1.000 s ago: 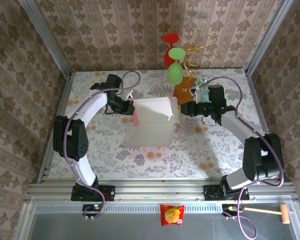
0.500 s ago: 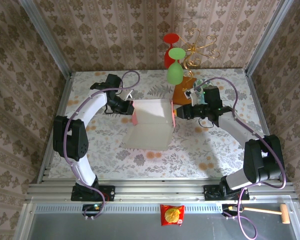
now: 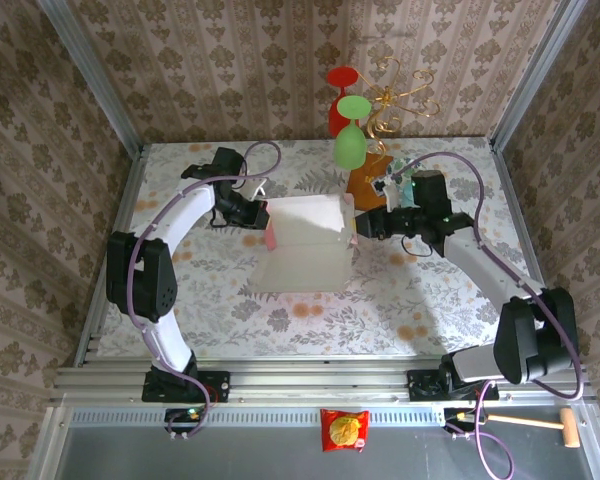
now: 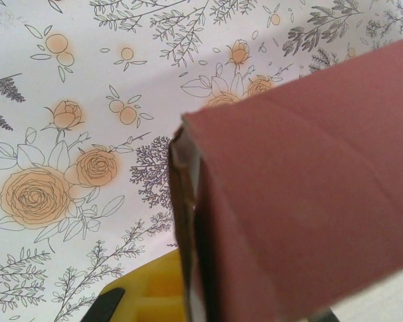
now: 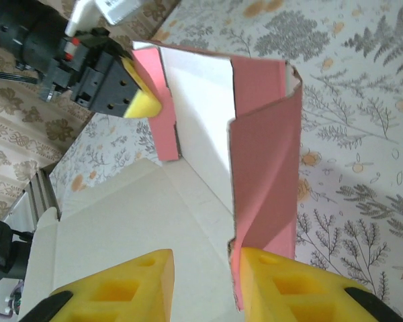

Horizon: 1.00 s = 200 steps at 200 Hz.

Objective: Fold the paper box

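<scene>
The paper box (image 3: 302,255) stands half-raised at the middle of the surface (image 3: 420,290). At its 9 o'clock the left hand (image 3: 261,214) is pressed together on the left wall (image 5: 162,117). At 3 o'clock the right hand (image 5: 205,263) is spread, straddling the right wall (image 5: 265,154) (nothing looks pinched). It should probably close low near the crease and swing that wall upright while the left hand anchors its side, so the base does not slide.

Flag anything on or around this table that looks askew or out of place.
The paper box is half formed: its right wall looks twisted along a diagonal crease, not square. A snack packet and a wooden mallet lie off the table, on the grey ledge below it.
</scene>
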{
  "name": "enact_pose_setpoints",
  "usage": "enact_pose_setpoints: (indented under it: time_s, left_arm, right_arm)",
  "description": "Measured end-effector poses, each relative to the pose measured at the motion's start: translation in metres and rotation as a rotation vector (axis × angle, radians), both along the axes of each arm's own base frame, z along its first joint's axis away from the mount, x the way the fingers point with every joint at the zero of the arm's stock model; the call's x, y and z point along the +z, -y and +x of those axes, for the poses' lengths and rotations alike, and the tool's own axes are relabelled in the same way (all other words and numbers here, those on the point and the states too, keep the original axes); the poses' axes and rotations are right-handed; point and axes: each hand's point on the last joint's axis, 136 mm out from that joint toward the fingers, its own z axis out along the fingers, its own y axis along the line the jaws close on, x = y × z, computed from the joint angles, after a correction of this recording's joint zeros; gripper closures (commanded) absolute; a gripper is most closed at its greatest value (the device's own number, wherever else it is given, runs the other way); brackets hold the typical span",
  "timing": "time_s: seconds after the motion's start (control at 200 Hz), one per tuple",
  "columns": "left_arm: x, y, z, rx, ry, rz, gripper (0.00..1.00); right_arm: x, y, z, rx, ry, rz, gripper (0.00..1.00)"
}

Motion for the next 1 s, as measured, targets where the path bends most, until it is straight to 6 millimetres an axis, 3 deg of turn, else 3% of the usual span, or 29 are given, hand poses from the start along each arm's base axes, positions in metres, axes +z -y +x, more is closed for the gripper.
enact_pose_setpoints:
  time_s: [0.25, 0.475, 0.725, 0.865, 1.0]
  left_arm:
    - [0.0, 0.0, 0.0, 0.0, 0.0, 0.0, 1.0]
    - [0.0, -0.001, -0.002, 0.0, -0.007, 0.002, 1.0]
    - [0.0, -0.001, -0.001, 0.0, -0.007, 0.002, 1.0]
    - [0.0, -0.001, -0.001, 0.0, -0.007, 0.002, 1.0]
    - [0.0, -0.001, -0.001, 0.0, -0.007, 0.002, 1.0]
  right_arm:
    - [-0.002, 0.009, -0.002, -0.027, 0.003, -0.015, 0.67]
    - [0.003, 0.039, 0.017, -0.133, -0.007, 0.043, 0.65]
    - [0.014, 0.039, 0.02, -0.137, 0.014, 0.081, 0.69]
    - [0.001, 0.035, 0.023, -0.122, -0.008, 0.069, 0.69]
    - [-0.024, 0.028, 0.026, -0.101, -0.073, 0.055, 0.69]
